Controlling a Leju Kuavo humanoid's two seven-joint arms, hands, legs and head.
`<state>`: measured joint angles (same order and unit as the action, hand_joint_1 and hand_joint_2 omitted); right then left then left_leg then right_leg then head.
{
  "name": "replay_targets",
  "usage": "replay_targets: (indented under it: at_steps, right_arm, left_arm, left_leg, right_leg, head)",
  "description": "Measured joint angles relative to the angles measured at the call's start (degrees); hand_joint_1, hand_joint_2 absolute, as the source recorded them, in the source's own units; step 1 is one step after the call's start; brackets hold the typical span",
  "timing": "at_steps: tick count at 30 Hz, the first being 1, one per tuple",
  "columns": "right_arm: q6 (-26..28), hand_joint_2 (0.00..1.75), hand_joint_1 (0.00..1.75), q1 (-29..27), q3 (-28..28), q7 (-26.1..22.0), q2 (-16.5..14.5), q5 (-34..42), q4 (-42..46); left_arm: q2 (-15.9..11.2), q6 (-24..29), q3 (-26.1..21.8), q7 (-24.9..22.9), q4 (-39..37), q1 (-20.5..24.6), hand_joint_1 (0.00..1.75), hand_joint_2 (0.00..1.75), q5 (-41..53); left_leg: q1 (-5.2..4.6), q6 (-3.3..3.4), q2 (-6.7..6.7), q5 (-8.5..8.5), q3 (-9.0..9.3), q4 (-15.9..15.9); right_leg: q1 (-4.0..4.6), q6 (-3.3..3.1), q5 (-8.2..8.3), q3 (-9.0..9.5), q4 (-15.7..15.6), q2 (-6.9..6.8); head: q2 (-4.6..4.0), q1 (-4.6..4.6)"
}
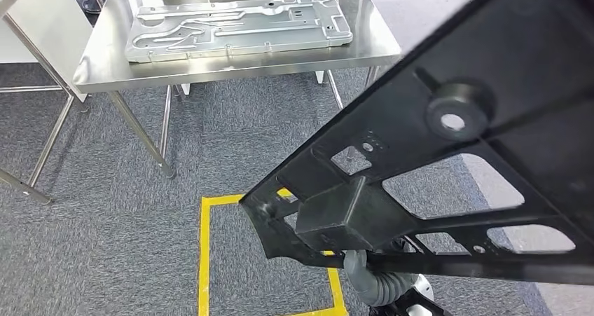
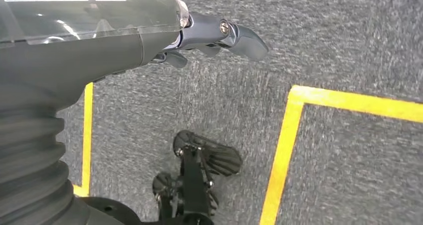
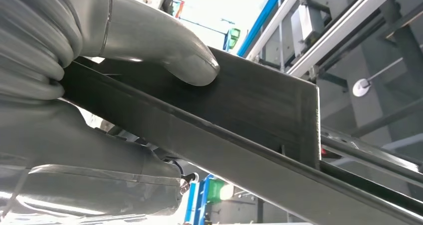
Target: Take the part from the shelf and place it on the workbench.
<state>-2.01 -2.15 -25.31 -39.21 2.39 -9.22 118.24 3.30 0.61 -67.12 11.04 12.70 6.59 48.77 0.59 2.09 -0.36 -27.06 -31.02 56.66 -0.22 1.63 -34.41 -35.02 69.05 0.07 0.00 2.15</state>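
Here, a black ribbed plastic part [image 1: 448, 169] is gripped along its edge by the right hand [image 3: 100, 85].
The left hand [image 2: 164, 40], its fingers loosely curled, is held over grey carpet [image 2: 349, 45]; far left, a steel workbench [image 1: 231, 67] carries a pressed metal panel [image 1: 238, 25].

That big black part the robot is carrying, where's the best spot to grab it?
Probably by its straight outer rim. The black part is a flat frame full of holes, and the right robot hand grips that edge bar from the side, thumb on one face, fingers beneath.
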Motion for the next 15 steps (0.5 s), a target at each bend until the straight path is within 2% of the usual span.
replay_targets:
  at_steps: [1, 2, 3, 5, 6, 7, 8, 10, 12, 13, 15]
  right_arm:
    - [0.14, 1.75, 1.75, -0.08, 0.00, 0.00, 0.05, -0.09, -0.01]
    - [0.32, 1.75, 1.75, -0.14, 0.00, 0.00, 0.12, -0.25, -0.06]
    - [0.50, 1.75, 1.75, -0.17, 0.00, 0.00, 0.19, -0.49, -0.15]
    - [0.81, 1.75, 1.75, -0.16, 0.00, 0.00, 0.28, -1.01, -0.41]
    - [0.91, 1.75, 1.75, -0.15, 0.00, 0.01, 0.30, -1.23, -0.59]
    - [0.98, 1.75, 1.75, -0.14, 0.00, 0.01, 0.32, -1.40, -0.76]
    - [0.99, 1.75, 1.75, -0.14, 0.01, 0.02, 0.35, -1.53, -0.93]
    - [0.81, 1.75, 1.75, -0.02, 0.04, 0.02, 0.40, -1.36, -1.21]
    - [0.27, 1.75, 1.75, 0.26, 0.09, 0.01, 0.40, -0.52, -1.31]
    - [-0.01, 1.75, 1.75, 0.42, 0.12, 0.00, 0.40, -0.05, -1.31]
    - [-0.36, 1.75, 1.75, 0.72, 0.23, 0.00, 0.41, 0.58, -1.32]
  left_arm:
    - [0.00, 0.00, 0.00, 0.00, -0.01, -0.04, 0.00, 1.75, 0.11]
    - [0.00, -0.01, -0.01, 0.00, -0.01, -0.12, 0.00, 1.75, 0.24]
    - [0.01, -0.03, -0.01, 0.00, -0.01, -0.20, 0.00, 1.75, 0.40]
    - [0.05, -0.08, -0.02, 0.01, -0.01, -0.21, 0.00, 1.75, 0.58]
    - [0.08, -0.10, -0.02, 0.02, -0.01, -0.11, 0.00, 1.75, 0.62]
    - [0.10, -0.10, -0.02, 0.02, -0.02, 0.02, 0.00, 1.75, 0.63]
    - [0.11, -0.11, -0.02, 0.02, -0.02, 0.09, 0.00, 1.75, 0.64]
    - [0.11, -0.12, -0.03, -0.03, -0.02, 0.12, 0.00, 1.75, 0.67]
    - [0.10, -0.21, -0.04, -0.08, -0.02, 0.17, 0.00, 1.75, 0.72]
    - [0.11, -0.31, -0.04, -0.10, -0.02, 0.30, 0.00, 1.75, 0.78]
    - [0.15, -0.46, -0.03, -0.10, -0.02, 0.45, 0.00, 1.75, 0.85]
  left_leg:
    - [0.01, -0.02, -0.07, -0.35, 0.31, 0.00]
    - [0.03, -0.13, -0.25, -0.74, 0.73, 0.01]
    - [0.07, -0.31, -0.54, -1.17, 1.31, 0.01]
    - [0.20, -0.77, -1.30, -2.14, 2.58, -0.01]
    - [0.25, -1.04, -1.66, -2.58, 3.06, 0.04]
    - [0.32, -1.35, -2.04, -2.90, 3.18, 0.02]
    - [0.42, -1.74, -2.40, -3.10, 3.22, -0.01]
    - [0.57, -2.55, -2.90, -3.05, 3.37, 0.15]
    - [0.61, -2.95, -2.14, -3.10, 2.65, 2.39]
    - [0.62, -3.09, -1.50, -3.67, 1.17, 5.02]
    - [0.61, -3.33, -0.45, -6.14, -3.57, 12.47]
  right_leg:
    - [-0.19, 0.24, -0.79, -2.46, 3.04, -0.01]
    - [-0.38, 0.45, -0.55, -4.16, 4.44, -0.02]
    - [-0.55, 0.59, 0.96, -4.72, 3.63, -0.01]
    - [-0.92, 0.72, 6.50, -2.99, -3.31, 0.52]
    - [-1.03, 0.66, 8.38, -1.97, -6.89, 1.35]
    - [-1.02, 0.40, 9.40, -1.29, -9.32, 2.08]
    - [-0.93, 0.02, 9.76, -1.06, -10.54, 2.68]
    - [-0.72, -0.97, 9.49, -0.75, -10.84, 2.50]
    - [-0.79, -1.82, 9.31, 0.39, -11.42, 1.86]
    - [-0.79, -2.19, 9.04, 1.04, -11.63, 1.56]
    - [-0.58, -2.72, 8.25, 2.05, -11.83, 1.06]
  head:
    - [0.00, 0.00]
    - [0.00, 0.01]
    - [0.00, 0.01]
    - [0.00, 0.00]
    - [0.00, 0.00]
    - [0.00, -0.01]
    - [0.00, -0.02]
    - [0.00, -0.04]
    - [0.00, -0.04]
    - [0.00, -0.04]
    - [0.00, -0.03]
